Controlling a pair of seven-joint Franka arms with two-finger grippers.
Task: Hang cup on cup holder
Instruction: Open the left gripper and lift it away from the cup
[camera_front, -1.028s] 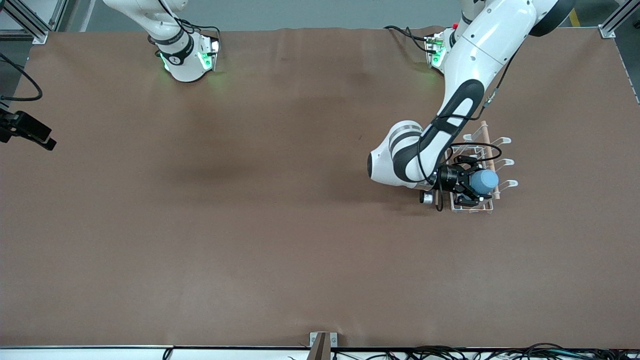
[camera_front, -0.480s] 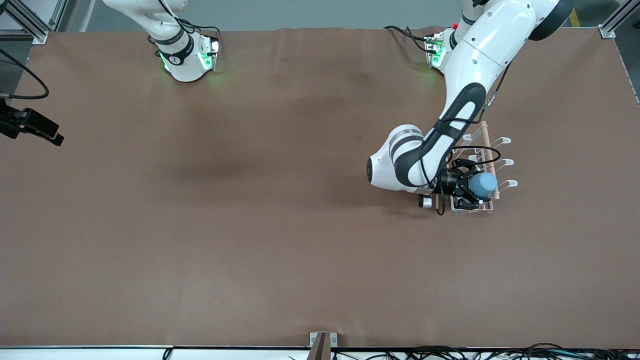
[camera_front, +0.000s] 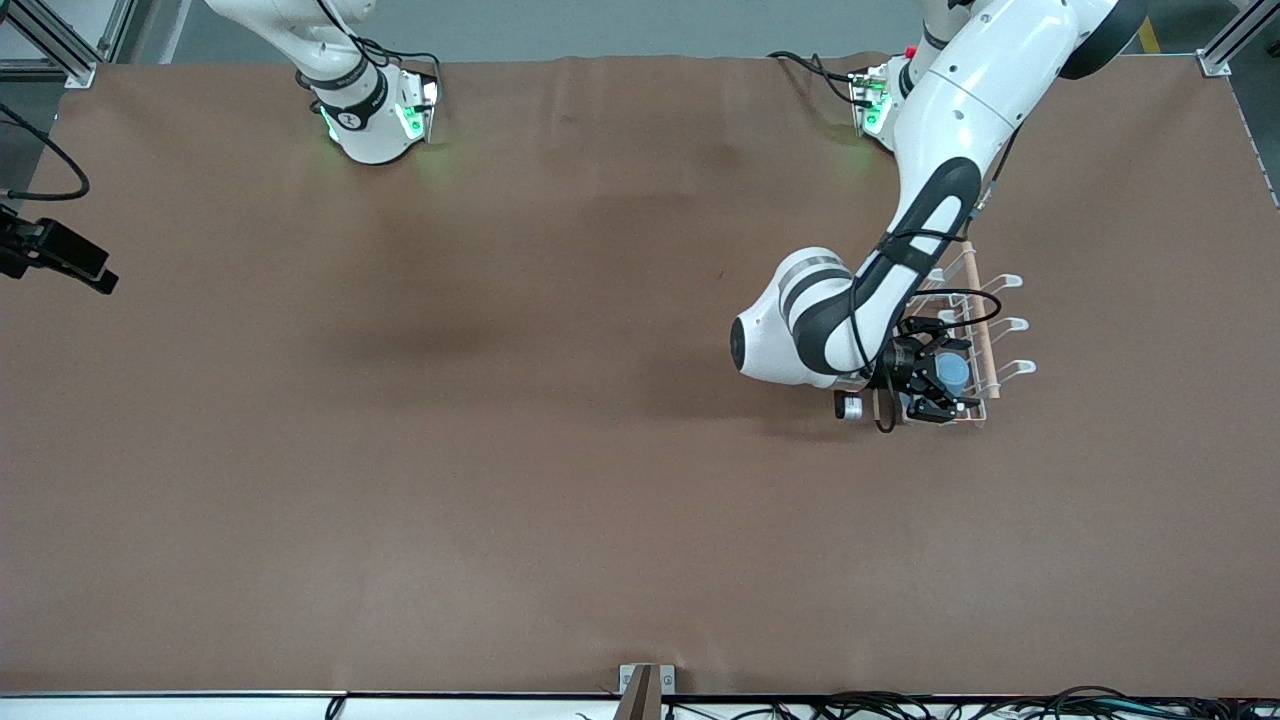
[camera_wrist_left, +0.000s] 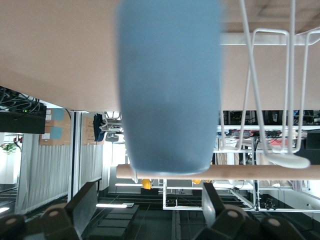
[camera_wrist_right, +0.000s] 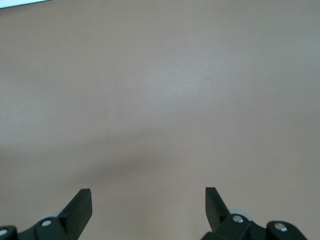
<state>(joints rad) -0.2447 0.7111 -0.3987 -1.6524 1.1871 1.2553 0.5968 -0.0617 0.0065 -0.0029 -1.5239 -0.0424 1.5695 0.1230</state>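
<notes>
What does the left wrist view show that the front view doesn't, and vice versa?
Only the left wrist view: the left gripper's fingers spread apart from the cup, so it looks released on the cup holder.

Only the front view: the whole table, both arm bases, and the right gripper waiting at the right arm's end of the table.

Both: the cup, the cup holder and the left gripper.

The white wire cup holder with a wooden dowel (camera_front: 975, 330) stands on the brown table (camera_front: 500, 450) toward the left arm's end. The small light-blue tumbler cup (camera_front: 951, 373) sits among its prongs, at the end nearer the front camera.
</notes>
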